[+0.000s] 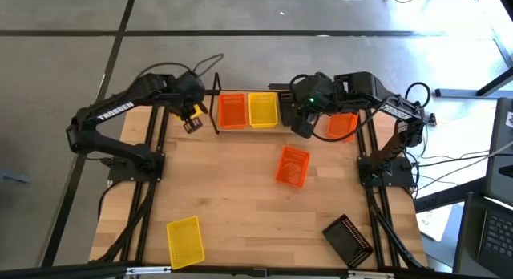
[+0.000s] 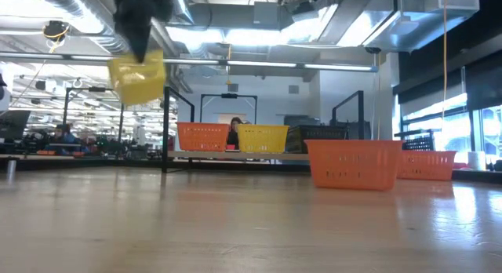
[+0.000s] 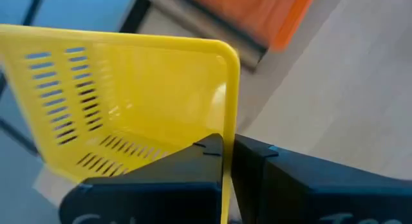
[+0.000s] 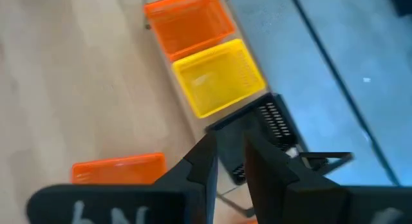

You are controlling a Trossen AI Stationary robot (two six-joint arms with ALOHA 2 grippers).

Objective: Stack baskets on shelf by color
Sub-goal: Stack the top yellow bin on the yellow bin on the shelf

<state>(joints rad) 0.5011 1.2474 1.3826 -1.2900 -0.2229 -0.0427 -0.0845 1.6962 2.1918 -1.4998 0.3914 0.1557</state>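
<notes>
White "TROSSEN" on left arm [image 1: 112,112], claw [image 3: 226,161] gripping yellow basket [image 3: 129,108]

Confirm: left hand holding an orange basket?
No. The left hand is clamped on the wall of a yellow basket.

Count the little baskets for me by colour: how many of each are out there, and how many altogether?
Yellow baskets: 3
Orange baskets: 3
Black baskets: 2
Total: 8
</notes>
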